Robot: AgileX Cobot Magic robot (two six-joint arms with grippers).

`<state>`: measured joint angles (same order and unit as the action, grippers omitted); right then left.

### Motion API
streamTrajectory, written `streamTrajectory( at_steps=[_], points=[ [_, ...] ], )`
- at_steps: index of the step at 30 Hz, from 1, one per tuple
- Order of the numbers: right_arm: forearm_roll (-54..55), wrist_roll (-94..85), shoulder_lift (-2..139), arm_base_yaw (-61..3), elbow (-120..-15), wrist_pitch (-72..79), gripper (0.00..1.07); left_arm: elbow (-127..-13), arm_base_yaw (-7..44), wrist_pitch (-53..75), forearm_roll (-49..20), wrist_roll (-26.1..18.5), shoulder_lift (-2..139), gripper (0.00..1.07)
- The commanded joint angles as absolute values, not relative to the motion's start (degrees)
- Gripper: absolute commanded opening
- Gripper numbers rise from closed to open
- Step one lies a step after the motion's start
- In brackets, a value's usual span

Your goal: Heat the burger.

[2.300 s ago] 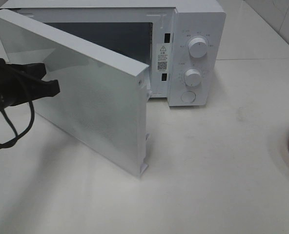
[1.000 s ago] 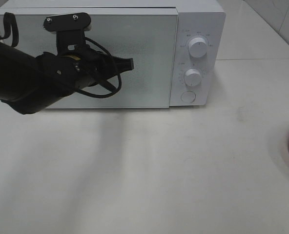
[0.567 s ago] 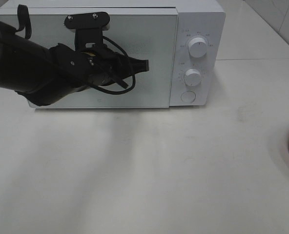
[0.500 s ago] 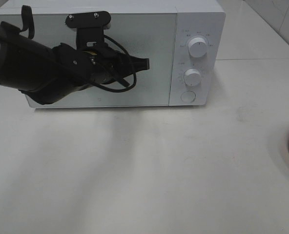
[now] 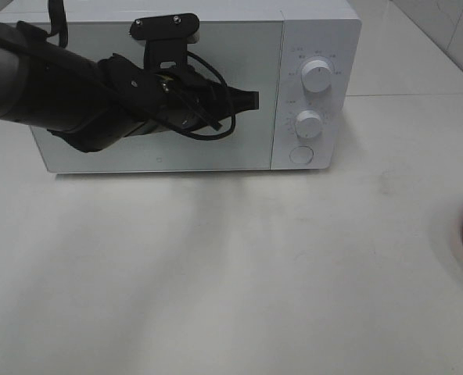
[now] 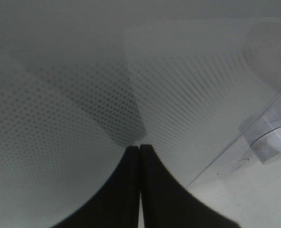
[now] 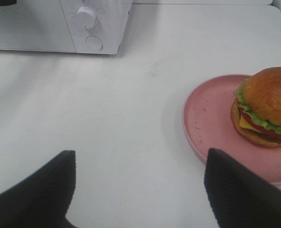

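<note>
While the white box-shaped microwave oven [image 5: 177, 86] stands at the far side of the pale tabletop [image 5: 255, 273], its dotted glass door [image 5: 239, 148] is seen flush with the front. Left black gripper [image 6: 139, 148] is held against that door, tips pressed together, nothing pinched between them. Two round white dials [image 5: 317, 76] and a round white button [image 5: 301, 155] are noted on the panel at the oven's right. Right black gripper [image 7: 139, 190] is spread wide above bare tabletop, nothing held. Glossy golden-brown burger with green lettuce and yellow cheese [image 7: 265, 107] is found sitting on the round pink plate [image 7: 211, 118], at the right edge of the table, well apart from the oven.
</note>
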<state>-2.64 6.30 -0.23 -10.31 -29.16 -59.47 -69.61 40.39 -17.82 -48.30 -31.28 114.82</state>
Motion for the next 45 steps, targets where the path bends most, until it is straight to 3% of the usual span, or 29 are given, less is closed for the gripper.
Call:
streamTrajectory(
  at_steps=[1, 6, 9, 10, 11, 12, 13, 14, 15, 19, 25, 27, 31, 37, 45],
  points=[
    [-2.64, 6.36, -1.78, -10.14, -29.16, -59.47, 0.74, -69.04, 38.16, -24.12, -48.70, -31.74, 112.30, 0.00],
    [-2.64, 6.36, -1.78, -10.14, -29.16, -59.47, 0.74, -62.05, 38.16, -19.02, -48.70, -31.74, 106.40, 0.01],
    [-2.64, 6.36, -1.78, -10.14, -29.16, -59.47, 0.74, -59.01, 38.16, -13.01, -48.70, -31.74, 103.13, 0.13],
    [-2.64, 6.36, -1.78, -10.14, -29.16, -59.47, 0.74, -57.75, 38.16, -7.91, -48.59, -31.74, 101.36, 0.32],
    [-2.64, 6.36, -1.78, -10.14, -29.16, -59.47, 0.74, -57.75, 38.16, -7.91, -48.59, -31.74, 101.36, 0.32],
    [-2.64, 6.36, -1.78, -10.14, -29.16, -59.47, 0.74, -57.30, 38.16, -4.87, -48.59, -31.74, 100.55, 0.47],
    [-2.64, 6.36, -1.78, -10.14, -29.16, -59.47, 0.74, -57.30, 38.16, -4.87, -48.59, -31.74, 100.55, 0.47],
    [-2.64, 6.36, -1.78, -10.14, -29.16, -59.47, 0.74, -56.61, 38.16, 0.74, -48.53, -31.68, 99.24, 0.83],
    [-2.64, 6.36, -1.78, -10.14, -29.16, -59.47, 0.74, -56.38, 38.16, 8.02, -48.07, -31.68, 98.26, 1.02],
    [-2.64, 6.36, -1.78, -10.14, -29.16, -59.47, 0.74, -56.38, 38.16, 15.76, -44.98, -31.68, 97.00, 0.99],
    [-2.64, 6.36, -1.78, -10.14, -29.16, -59.47, 0.74, -56.38, 38.04, 30.94, -34.84, -31.40, 94.37, 0.98],
    [-2.64, 6.36, -1.78, -10.14, -29.16, -59.47, 0.74, -56.38, 37.13, 39.99, -32.31, -28.76, 93.11, 0.98],
    [-2.64, 6.36, -1.78, -10.14, -29.16, -59.47, 0.74, -56.38, 35.29, 45.89, -30.42, -25.90, 91.67, 0.98],
    [-2.64, 6.36, -1.78, -10.14, -29.16, -59.47, 0.74, -56.38, 28.76, 54.14, -27.96, -20.63, 87.61, 0.98],
    [-2.64, 6.36, -1.78, -10.14, -29.16, -59.47, 0.74, -56.38, 17.53, 63.60, -19.31, -13.29, 80.62, 0.98]
  ],
)
